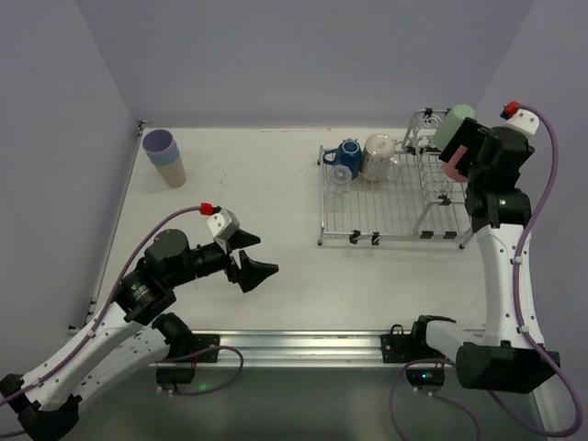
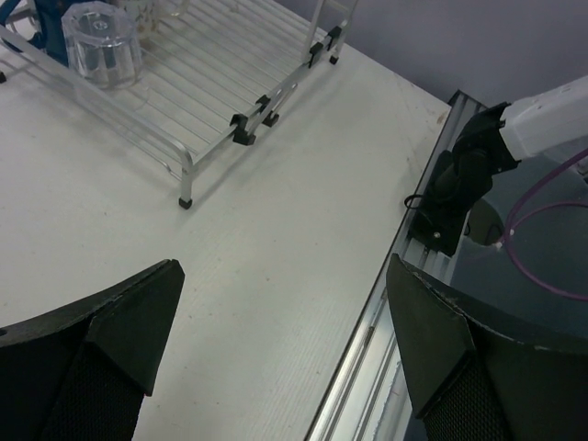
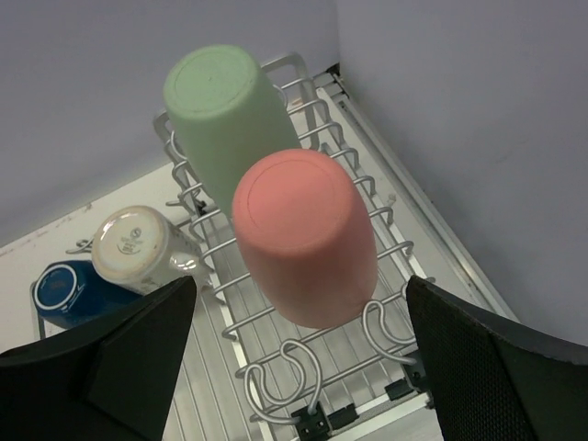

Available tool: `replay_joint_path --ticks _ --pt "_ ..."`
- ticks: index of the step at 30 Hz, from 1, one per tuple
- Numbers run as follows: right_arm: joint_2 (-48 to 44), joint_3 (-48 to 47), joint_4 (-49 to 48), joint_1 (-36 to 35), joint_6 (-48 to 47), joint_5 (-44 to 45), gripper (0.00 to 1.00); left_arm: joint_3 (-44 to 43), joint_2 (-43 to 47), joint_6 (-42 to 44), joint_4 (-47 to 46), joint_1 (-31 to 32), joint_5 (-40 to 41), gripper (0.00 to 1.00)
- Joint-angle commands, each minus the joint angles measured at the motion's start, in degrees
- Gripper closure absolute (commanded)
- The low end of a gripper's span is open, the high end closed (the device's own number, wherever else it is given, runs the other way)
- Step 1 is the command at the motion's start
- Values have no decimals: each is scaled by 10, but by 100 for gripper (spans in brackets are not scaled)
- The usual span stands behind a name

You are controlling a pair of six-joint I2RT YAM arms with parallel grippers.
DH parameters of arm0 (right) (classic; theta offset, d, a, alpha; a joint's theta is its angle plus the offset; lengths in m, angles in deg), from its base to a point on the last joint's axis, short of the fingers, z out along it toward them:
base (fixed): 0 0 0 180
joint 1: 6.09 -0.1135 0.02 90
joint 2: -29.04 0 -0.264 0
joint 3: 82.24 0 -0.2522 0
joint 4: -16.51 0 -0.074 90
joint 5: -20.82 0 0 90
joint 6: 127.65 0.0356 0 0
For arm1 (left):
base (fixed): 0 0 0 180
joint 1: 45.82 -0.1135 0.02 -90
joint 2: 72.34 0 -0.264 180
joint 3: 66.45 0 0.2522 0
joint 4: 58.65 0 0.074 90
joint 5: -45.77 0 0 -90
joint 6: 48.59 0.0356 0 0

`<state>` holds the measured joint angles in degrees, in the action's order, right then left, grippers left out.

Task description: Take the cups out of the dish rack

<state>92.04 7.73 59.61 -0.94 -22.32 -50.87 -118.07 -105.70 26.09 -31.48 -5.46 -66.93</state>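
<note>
Right gripper (image 3: 300,285) wide open, empty, facing pink cup (image 3: 303,234) on dish rack (image 1: 367,219), left gripper (image 1: 250,258) wide open, empty, well left of it.

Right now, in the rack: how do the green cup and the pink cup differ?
Colour: the green cup is pale green, the pink cup salmon. Place: the green cup stands nearer the back wall, the pink cup on the robot's side of it, in line with the open right gripper. Shared: both are plain tumblers without handles, set base-up in the basket end of the rack.
</note>
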Motion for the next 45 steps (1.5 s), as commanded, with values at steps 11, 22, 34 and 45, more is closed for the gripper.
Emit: replay_joint_path --ticks 11,22,34,45 --pt "61 -44 5 24 -29 -50 1 -19 -23 20 19 34 56 0" --pt "94 -46 -4 24 -29 -30 10 -19 -33 22 20 34 63 0" --pt "41 -12 -8 24 -12 -4 39 -18 -31 21 21 33 65 0" --pt "-82 18 31 22 61 -65 41 -16 -7 5 0 27 73 0"
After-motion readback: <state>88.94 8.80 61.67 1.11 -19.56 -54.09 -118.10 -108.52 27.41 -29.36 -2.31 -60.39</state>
